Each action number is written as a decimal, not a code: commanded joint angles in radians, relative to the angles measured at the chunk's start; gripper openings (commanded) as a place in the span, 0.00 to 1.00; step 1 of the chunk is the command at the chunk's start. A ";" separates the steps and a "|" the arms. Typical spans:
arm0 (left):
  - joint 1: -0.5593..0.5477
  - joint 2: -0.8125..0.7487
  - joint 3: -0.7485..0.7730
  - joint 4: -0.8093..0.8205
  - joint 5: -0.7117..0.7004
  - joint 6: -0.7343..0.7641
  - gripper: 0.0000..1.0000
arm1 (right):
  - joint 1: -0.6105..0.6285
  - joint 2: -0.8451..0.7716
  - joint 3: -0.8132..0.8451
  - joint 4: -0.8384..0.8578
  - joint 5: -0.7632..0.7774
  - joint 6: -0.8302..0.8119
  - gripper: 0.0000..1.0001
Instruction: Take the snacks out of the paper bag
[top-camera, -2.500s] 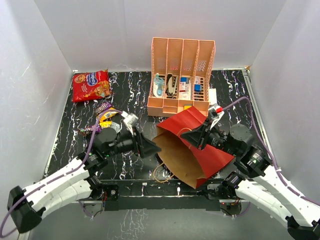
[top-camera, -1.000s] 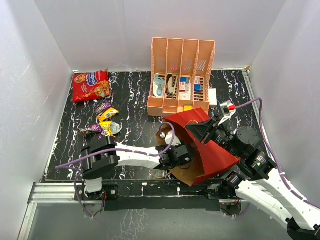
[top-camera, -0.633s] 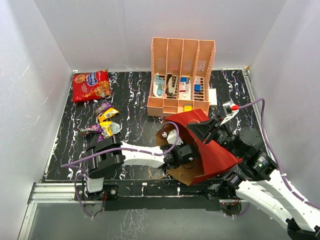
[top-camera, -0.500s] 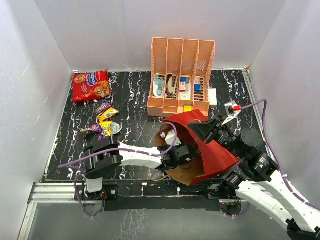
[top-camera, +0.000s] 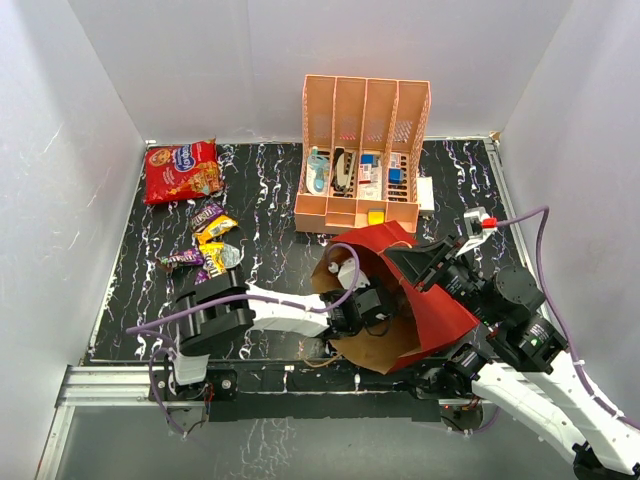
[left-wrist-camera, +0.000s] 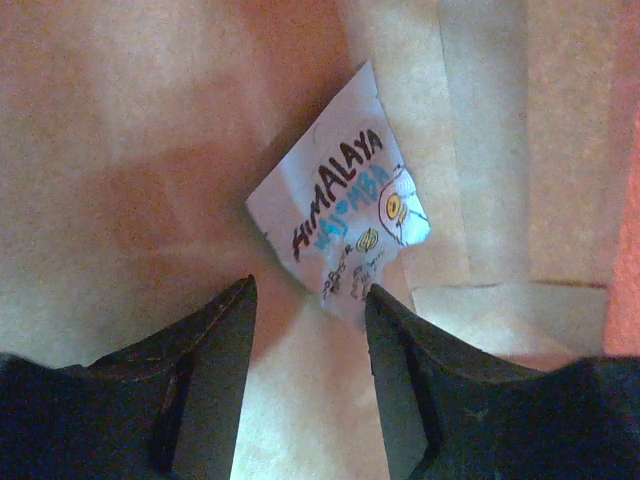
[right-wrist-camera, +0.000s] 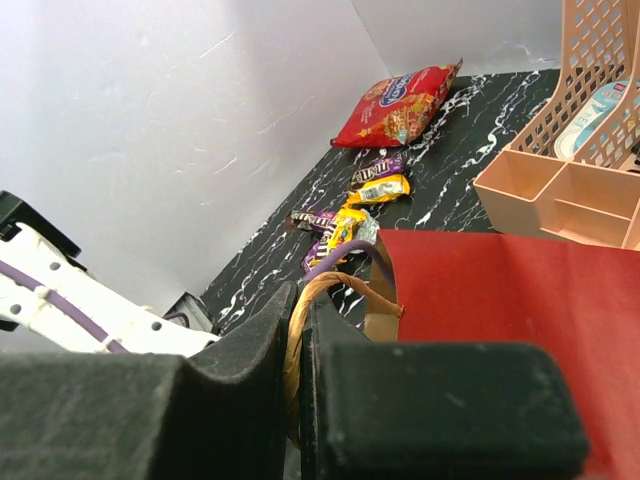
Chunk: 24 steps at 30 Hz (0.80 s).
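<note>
The paper bag (top-camera: 440, 305), red outside and brown inside (top-camera: 375, 345), lies tilted with its mouth toward the left. My left gripper (top-camera: 375, 303) reaches inside it. In the left wrist view it (left-wrist-camera: 310, 290) is open, its fingertips just short of a white "Himalaya" packet (left-wrist-camera: 345, 230) on the bag's brown floor. My right gripper (top-camera: 428, 262) is shut on the bag's twine handle (right-wrist-camera: 335, 285) and holds it up. The red cookie bag (top-camera: 182, 170) and several small packets (top-camera: 212, 245) lie on the table at the left.
The peach slotted rack (top-camera: 365, 150) with small blue-white items stands behind the bag and shows in the right wrist view (right-wrist-camera: 570, 185). White walls close in the black marbled table (top-camera: 260, 200) on three sides. A white item (top-camera: 427, 195) lies by the rack's right side.
My left arm has swung from the table's left into the bag's mouth. My right gripper has shifted right with the handle, tilting the bag more upright.
</note>
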 joint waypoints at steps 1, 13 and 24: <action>0.023 0.079 0.079 0.030 -0.042 -0.004 0.47 | 0.000 -0.007 0.055 0.037 0.009 0.020 0.08; 0.107 0.202 0.057 0.701 -0.024 0.355 0.31 | 0.000 -0.008 0.108 -0.019 -0.011 0.030 0.08; 0.112 0.053 -0.064 0.868 0.129 0.504 0.00 | 0.001 -0.063 0.133 -0.209 0.086 -0.022 0.08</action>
